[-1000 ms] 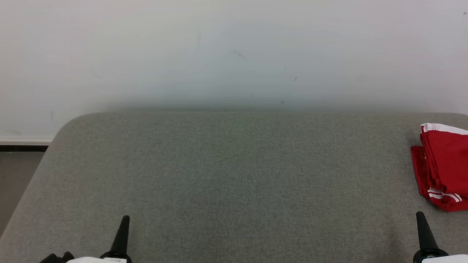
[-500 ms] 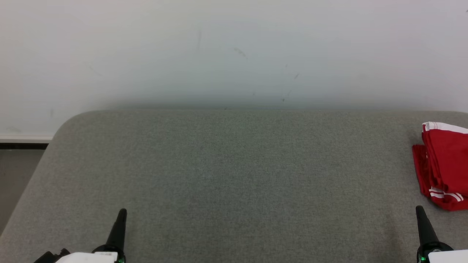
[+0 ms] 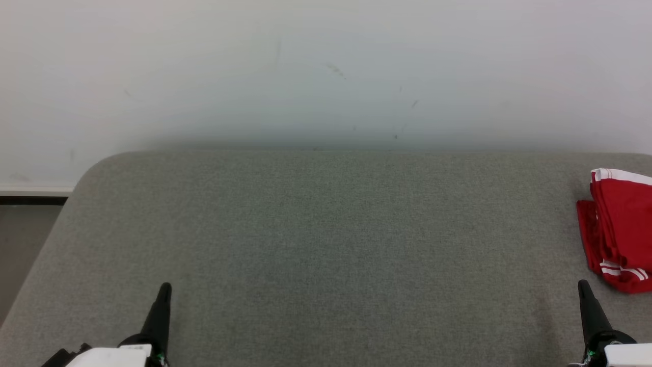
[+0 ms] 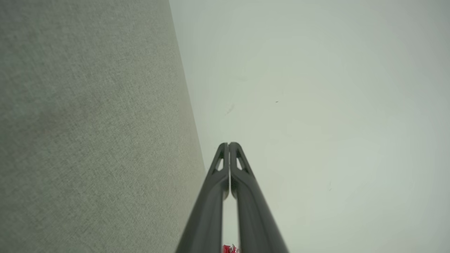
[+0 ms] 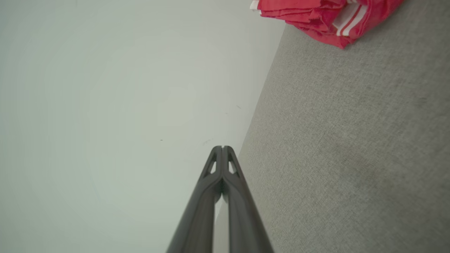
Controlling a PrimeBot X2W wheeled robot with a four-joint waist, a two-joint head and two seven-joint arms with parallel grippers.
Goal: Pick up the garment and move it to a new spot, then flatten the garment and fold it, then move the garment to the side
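The garment [image 3: 619, 224] is red with white stripes and lies folded in a small stack at the right edge of the grey padded table [image 3: 326, 239]; the right wrist view has it at the top [image 5: 316, 17]. My left gripper [image 3: 164, 289] hovers at the lower left, shut and empty, fingertips pressed together [image 4: 229, 144]. At the lower right my right gripper [image 3: 582, 283] is shut too, with nothing in it [image 5: 222, 147], a short way in front of the garment.
A pale wall [image 3: 326, 71] rises right behind the table's far edge. The table's rounded far-left corner [image 3: 94, 171] drops to a dark floor strip [image 3: 28, 204].
Both grippers have crept a little forward in the head view, the left one also slightly leftward. The camera tilted slightly. The garment lies as before.
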